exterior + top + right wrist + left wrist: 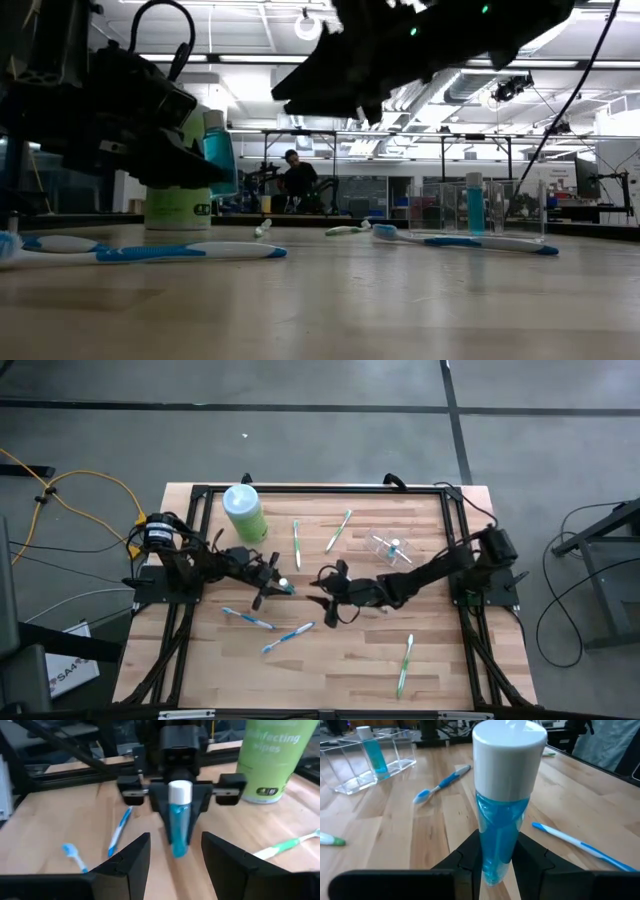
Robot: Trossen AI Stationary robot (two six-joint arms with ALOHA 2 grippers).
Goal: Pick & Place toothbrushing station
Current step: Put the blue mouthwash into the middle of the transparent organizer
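Observation:
The toothbrushing station [392, 548], a clear box-like holder, rests on its base at the table's far right, with a blue tube standing in it [372, 752]. My left gripper [277, 584] is at centre-left, shut on a second blue tube with a white cap [502, 815]. My right gripper [325, 596] faces it from the right. In the right wrist view it is open [175, 865], its fingers short of the tube [178, 825] and apart from it. My left gripper pinches the blue tube's lower body [492, 852] between its two fingers, one on each flat side. The fingers come roughly level from the table's left. The tube stands nearly upright, cap up [509, 755], its tail end just below the fingers and clear of the table.
A pale-green wipes bottle [244, 512] stands at the far left. Several toothbrushes lie about: two near the far edge [296, 542] [338, 530], two blue ones near the left [248, 619] [288, 637], and a green one at near right [405, 665]. A black frame [320, 488] rims the table.

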